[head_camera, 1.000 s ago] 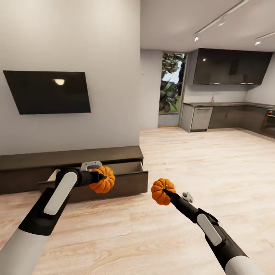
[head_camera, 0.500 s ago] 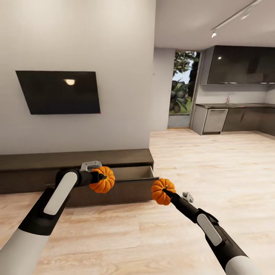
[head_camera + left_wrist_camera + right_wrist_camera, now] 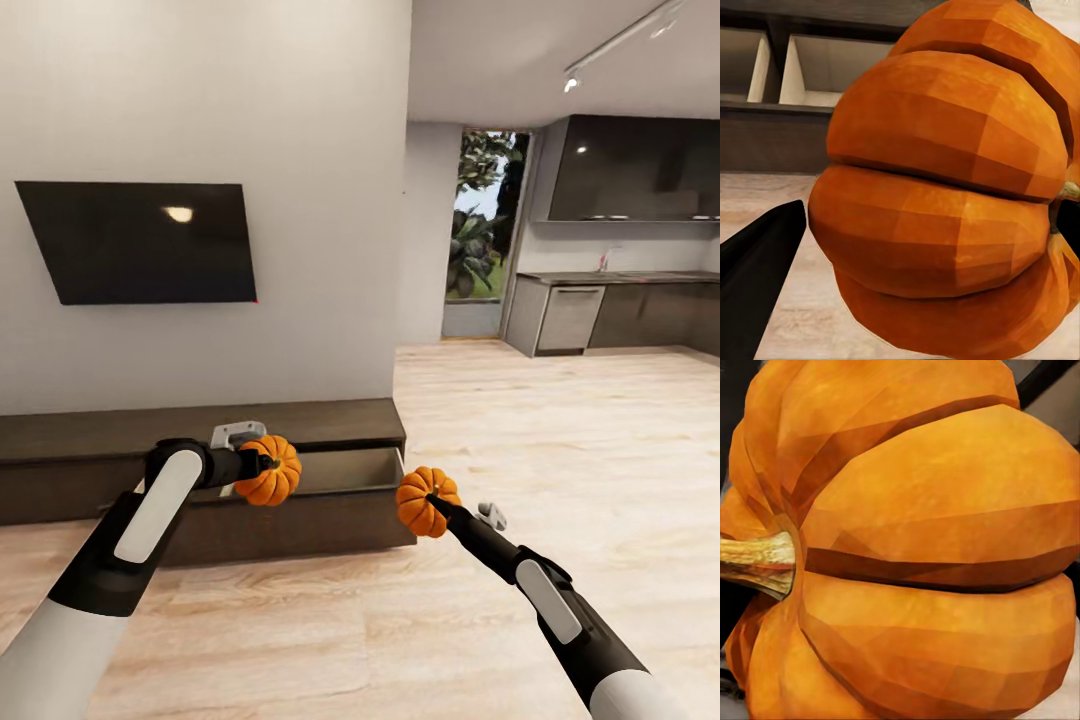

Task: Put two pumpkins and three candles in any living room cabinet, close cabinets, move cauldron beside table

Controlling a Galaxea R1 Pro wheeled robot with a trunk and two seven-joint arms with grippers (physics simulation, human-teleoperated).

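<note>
Both arms are loaded: the left gripper (image 3: 262,465) is clamped on 1 pumpkin (image 3: 270,470) held in front of the open drawer (image 3: 345,470) of the low dark cabinet (image 3: 300,425), while the right gripper (image 3: 432,504) pinches the other pumpkin (image 3: 427,501) out over bare floor (image 3: 560,440), just off the cabinet's end. The risk I see is that both holds sit near the stem, so a sharp swing could roll a round pumpkin free. The right 1 could also clip the drawer's corner going in.
</note>
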